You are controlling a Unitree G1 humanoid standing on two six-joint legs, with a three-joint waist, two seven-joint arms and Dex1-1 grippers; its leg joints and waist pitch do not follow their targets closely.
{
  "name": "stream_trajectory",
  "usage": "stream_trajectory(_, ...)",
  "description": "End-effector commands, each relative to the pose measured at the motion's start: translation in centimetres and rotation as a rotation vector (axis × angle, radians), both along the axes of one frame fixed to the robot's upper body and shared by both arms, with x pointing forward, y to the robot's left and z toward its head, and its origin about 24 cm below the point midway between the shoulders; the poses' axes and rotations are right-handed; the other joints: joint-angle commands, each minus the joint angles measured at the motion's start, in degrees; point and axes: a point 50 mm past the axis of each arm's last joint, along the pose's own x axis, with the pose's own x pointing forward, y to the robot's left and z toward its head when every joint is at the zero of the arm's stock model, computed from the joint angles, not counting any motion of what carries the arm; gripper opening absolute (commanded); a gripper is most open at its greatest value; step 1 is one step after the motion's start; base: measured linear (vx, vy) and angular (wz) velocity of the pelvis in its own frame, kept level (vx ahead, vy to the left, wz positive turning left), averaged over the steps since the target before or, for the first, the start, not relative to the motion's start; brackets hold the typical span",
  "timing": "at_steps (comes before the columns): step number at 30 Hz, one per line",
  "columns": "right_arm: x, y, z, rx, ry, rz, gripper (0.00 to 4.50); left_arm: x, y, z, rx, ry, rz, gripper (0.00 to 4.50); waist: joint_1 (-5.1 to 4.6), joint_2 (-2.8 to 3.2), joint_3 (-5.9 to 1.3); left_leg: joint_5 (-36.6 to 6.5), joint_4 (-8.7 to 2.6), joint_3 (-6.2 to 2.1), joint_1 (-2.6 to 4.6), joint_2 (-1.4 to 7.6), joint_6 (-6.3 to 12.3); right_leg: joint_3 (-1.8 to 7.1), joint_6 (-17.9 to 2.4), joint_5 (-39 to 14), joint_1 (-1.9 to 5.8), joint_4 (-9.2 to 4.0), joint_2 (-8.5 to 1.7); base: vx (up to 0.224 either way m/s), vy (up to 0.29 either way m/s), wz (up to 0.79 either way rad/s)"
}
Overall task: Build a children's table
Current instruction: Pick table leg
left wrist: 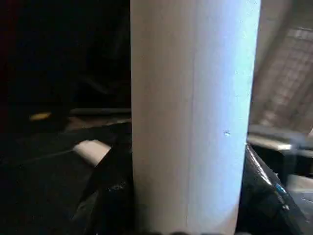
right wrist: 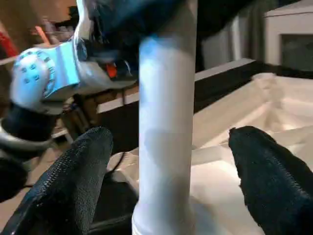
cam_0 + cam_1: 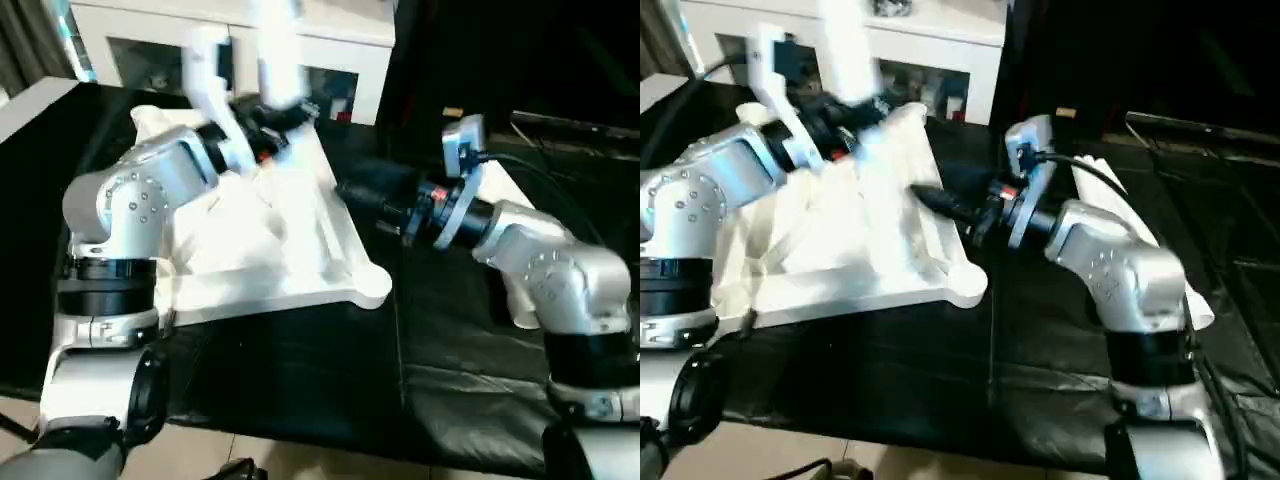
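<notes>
With our left gripper (image 3: 262, 122) clamping the leg (image 3: 278, 50) upright and our right gripper (image 2: 166, 161) spread wide beside it, we should close the right one on its lower part, then let the left one release it.

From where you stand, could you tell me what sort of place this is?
Probably an indoor room set up as a robot workspace: a black-covered table holds the upturned white tabletop, with a white glass-door cabinet behind.
</notes>
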Motion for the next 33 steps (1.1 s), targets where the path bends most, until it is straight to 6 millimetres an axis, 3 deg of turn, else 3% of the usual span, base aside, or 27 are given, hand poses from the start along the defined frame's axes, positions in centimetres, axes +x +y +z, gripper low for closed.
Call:
stream_trajectory(1,-0.4,0.0,0.3,-0.025,0.013,0.077,4.13,-1.3,-0.9,1.6,-0.014,-0.078,-0.158,1.80,0.15,0.62,-4.30,-3.1,-3.59,-1.51,1.22,3.74,-0.54,3.81,-9.4,-0.6,3.17,-4.19,-7.47,0.000,0.000,0.00)
stream_trajectory(2,-0.5,0.0,0.2,-0.037,0.018,0.100,4.13,-1.5,-1.1,1.8,-0.016,-0.092,-0.196,1.80,0.18,0.37,-4.25,-3.1,-3.63,-1.45,1.19,3.70,-0.48,3.82,-9.2,-1.4,3.29,-4.35,-7.39,0.000,0.000,0.00)
stream_trajectory(7,-1.2,0.3,0.0,-0.049,0.046,0.189,4.13,-2.3,-1.9,2.3,-0.039,-0.120,-0.316,1.80,0.33,0.44,-4.32,-3.3,-3.54,-1.48,1.15,3.77,-0.64,3.80,-8.9,-2.9,3.26,-4.37,-7.47,0.000,0.000,0.00)
stream_trajectory(12,-1.3,0.5,0.1,-0.043,0.057,0.241,3.65,-3.1,-2.3,2.0,-0.009,-0.127,-0.413,1.80,0.30,0.43,-4.38,-3.0,-3.51,-1.50,1.12,3.80,-0.64,3.76,-9.1,-2.4,3.20,-4.22,-7.39,0.000,0.000,0.00)
stream_trajectory(18,-1.4,0.8,0.2,-0.072,0.028,0.286,3.14,-2.7,-2.6,1.5,0.023,-0.094,-0.408,1.80,0.38,0.31,-4.32,-3.1,-3.51,-1.51,1.14,3.77,-0.65,3.72,-8.3,-3.8,3.13,-4.33,-7.29,0.000,0.000,0.00)
stream_trajectory(33,-1.2,2.7,-1.0,-0.151,-0.023,0.266,3.14,-2.7,-3.3,1.5,0.030,-0.074,-0.426,1.80,0.44,0.54,-4.46,-2.9,-3.45,-1.57,1.17,3.83,-0.90,3.77,-9.1,-1.6,3.16,-4.08,-7.34,0.000,0.000,0.00)
